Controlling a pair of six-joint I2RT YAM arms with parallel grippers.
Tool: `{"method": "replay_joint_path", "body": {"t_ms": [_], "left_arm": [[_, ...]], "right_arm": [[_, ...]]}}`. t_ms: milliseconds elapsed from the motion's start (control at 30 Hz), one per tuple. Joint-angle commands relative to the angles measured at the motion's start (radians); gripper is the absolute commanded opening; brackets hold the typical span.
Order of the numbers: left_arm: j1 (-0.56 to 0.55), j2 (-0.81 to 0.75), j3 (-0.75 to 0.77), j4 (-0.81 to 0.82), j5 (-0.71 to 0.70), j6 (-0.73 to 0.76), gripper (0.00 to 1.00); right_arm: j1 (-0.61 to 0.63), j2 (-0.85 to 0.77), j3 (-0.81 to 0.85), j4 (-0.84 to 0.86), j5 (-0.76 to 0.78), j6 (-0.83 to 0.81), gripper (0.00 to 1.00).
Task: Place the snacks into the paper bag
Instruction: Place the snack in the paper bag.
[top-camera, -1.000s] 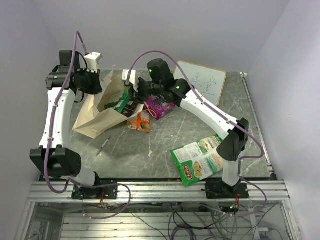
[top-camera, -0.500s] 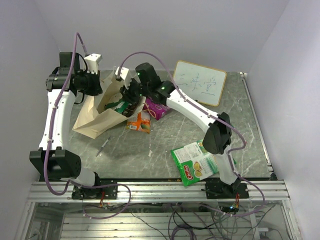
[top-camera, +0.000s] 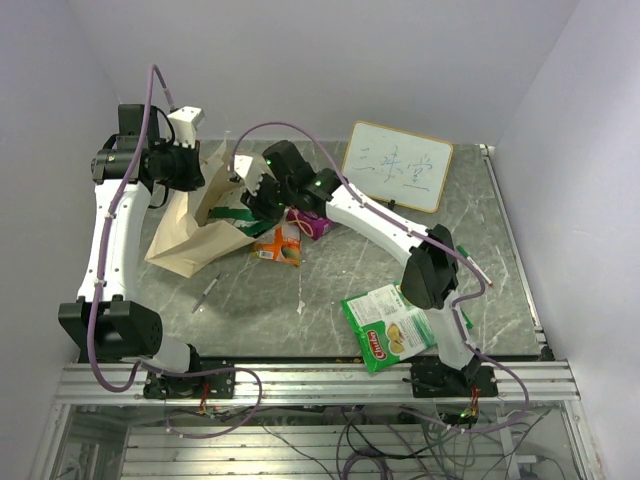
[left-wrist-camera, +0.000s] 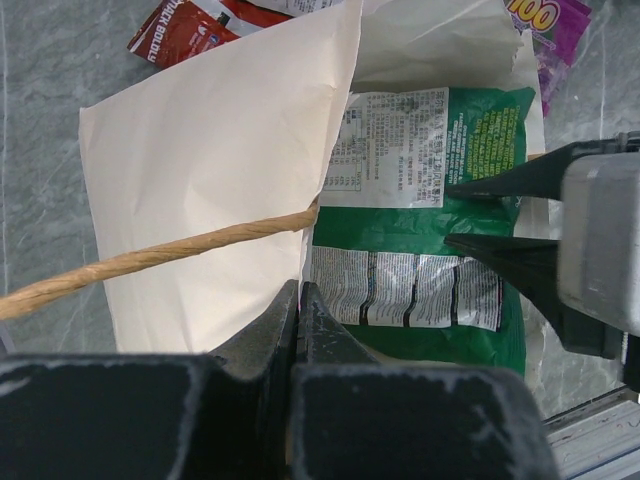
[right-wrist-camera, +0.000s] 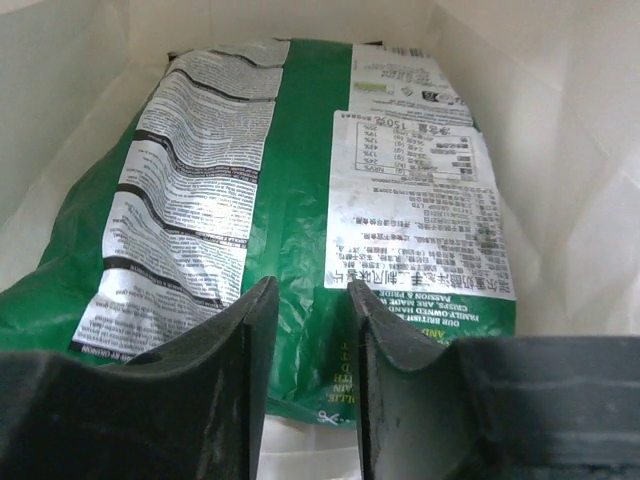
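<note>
Left gripper is clamped tight on the rim of the tall cream-tan paper carrier bag, right beside where its twisted cord handle meets the paper, and it holds the mouth up and open. The bag lies slumped on its side at the far left of the grey marbled table, with its mouth turned towards the middle.

Right gripper reaches in through that mouth. Its jaws stand a narrow way apart. Both black fingers lie over the printed back of a glossy green snack packet with white label panels, which sits inside the bag with pale paper walls all round it. The packet's face shows flat through the gap between the fingers. From where I stand I cannot tell whether they touch the foil or hang just over it.

Outside the bag, a purple crinkly packet lies just beside the mouth, under the right arm. A small orange packet lies close against the bag's near corner. A larger green-and-white packet with a red logo lies well apart from them, by the right arm's base at the near edge. A framed whiteboard with blue scribble rests at the far right, and a thin pen lies near the bag's near side.
</note>
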Motion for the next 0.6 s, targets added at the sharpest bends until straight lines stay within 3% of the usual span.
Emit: {"method": "replay_joint_path", "body": {"t_ms": [0,267,567], "left_arm": [[0.006,-0.017,-0.011,0.026,-0.011,0.022,0.07],[0.006,-0.017,-0.02,0.031,-0.002,0.028,0.07],[0.006,-0.021,-0.018,0.036,-0.004,0.037,0.07]], "right_arm": [[-0.003,-0.005,0.105,-0.054,0.004,-0.028,0.36],[-0.021,-0.135,0.068,-0.027,0.011,-0.035,0.47],[-0.13,-0.42,-0.236,-0.043,0.01,-0.044,0.67]]}}
